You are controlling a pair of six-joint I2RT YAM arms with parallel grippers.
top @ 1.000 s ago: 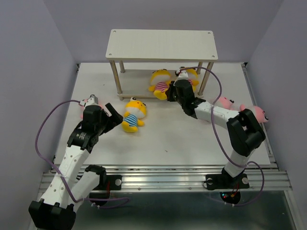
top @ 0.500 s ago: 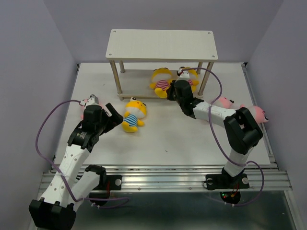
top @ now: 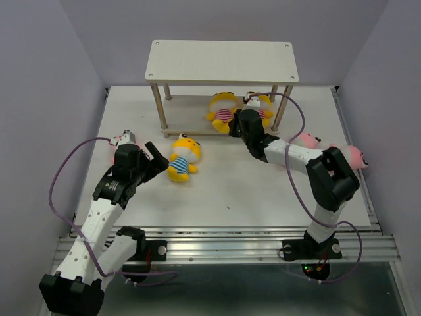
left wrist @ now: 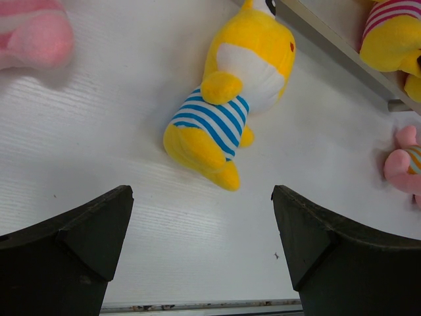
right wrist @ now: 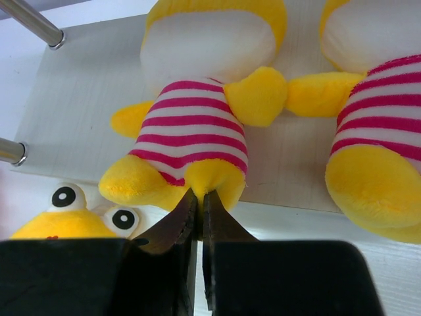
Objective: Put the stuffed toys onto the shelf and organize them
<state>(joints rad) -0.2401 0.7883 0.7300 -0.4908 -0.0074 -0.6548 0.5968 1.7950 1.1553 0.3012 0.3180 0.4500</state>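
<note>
The shelf stands at the back of the table. On its lower board lie two yellow stuffed toys in pink-striped outfits, one on the left and one on the right. My right gripper is shut on a leg of the left one, at the board's front edge. A yellow toy in blue stripes lies on the table in front of the shelf. My left gripper hangs open just left of it, holding nothing.
A pink toy lies behind the left arm. Two more pink toys lie at the right, partly hidden by the right arm. The shelf's thin legs stand at the lower board's left and right edges.
The right gripper has moved slightly toward the shelf, carrying the left pink-striped toy a little further back onto the lower board. The left arm has not moved.
</note>
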